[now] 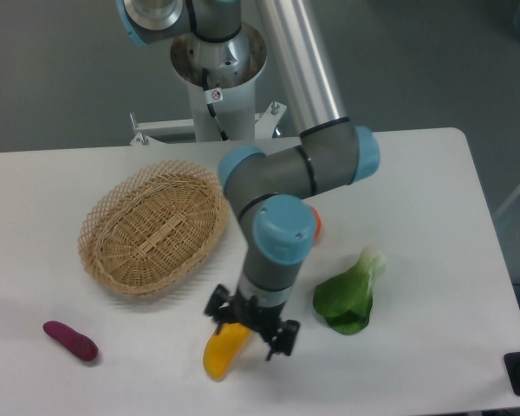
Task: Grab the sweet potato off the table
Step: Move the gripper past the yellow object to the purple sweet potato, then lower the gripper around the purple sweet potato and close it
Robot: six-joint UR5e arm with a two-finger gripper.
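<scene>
Now the end effector (250, 329) hangs over the yellow vegetable (223, 350) near the bench's (433, 260) front edge, its fingers spread open, while the sweet potato (70, 341) lies untouched toward the front-left corner, well apart, with the basket (152, 227) behind it.

Bare table (139, 347) between sweet potato (70, 341) and yellow vegetable (224, 350); basket (153, 227) behind.

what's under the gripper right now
Under the gripper lies the yellow vegetable on the table; its upper end is covered by the gripper. The sweet potato lies far off, near the table's left edge.
</scene>
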